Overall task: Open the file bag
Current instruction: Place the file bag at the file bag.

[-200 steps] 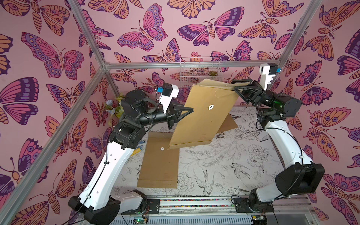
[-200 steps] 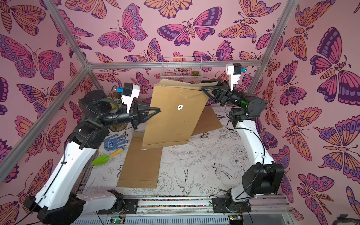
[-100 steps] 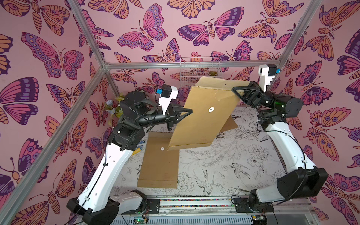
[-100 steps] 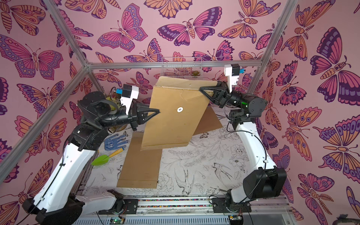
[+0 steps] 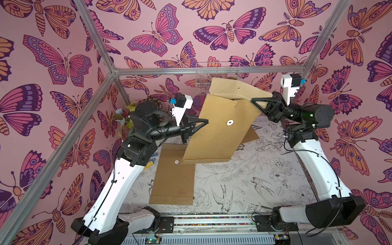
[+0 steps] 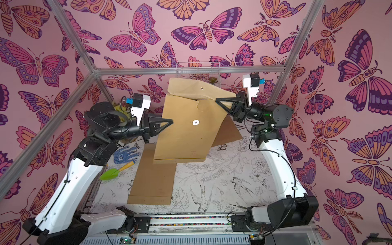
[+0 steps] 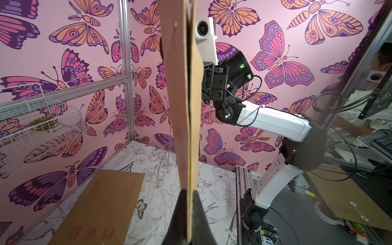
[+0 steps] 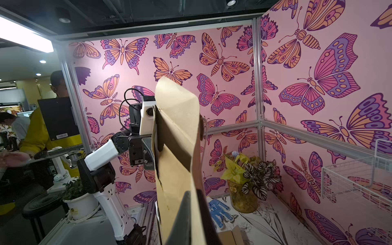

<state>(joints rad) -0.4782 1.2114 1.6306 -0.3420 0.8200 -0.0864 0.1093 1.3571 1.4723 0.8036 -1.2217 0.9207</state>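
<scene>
A brown paper file bag (image 5: 218, 135) hangs tilted in the air between both arms, its white round clasp (image 5: 230, 122) facing the front. My left gripper (image 5: 206, 122) is shut on the bag's left edge; the left wrist view shows the bag (image 7: 186, 106) edge-on, pinched between the black fingers (image 7: 198, 203). My right gripper (image 5: 253, 100) is shut on the right end of the top flap (image 5: 233, 89), which stands lifted off the bag's body. In the right wrist view the flap (image 8: 180, 127) runs between the jaws of that gripper (image 8: 194, 195).
A second brown file bag (image 5: 172, 176) lies flat on the table under the held one, and a third (image 5: 251, 135) lies behind it. A blue glove (image 6: 125, 154) and green trowel (image 6: 110, 172) sit at the left. A wire basket (image 5: 218, 72) hangs on the back wall, with a potted plant (image 8: 244, 176) in the back left corner.
My right gripper has closed on the flap's end, and the flap now stands apart from the bag's body. The left gripper keeps its hold, hardly moved.
</scene>
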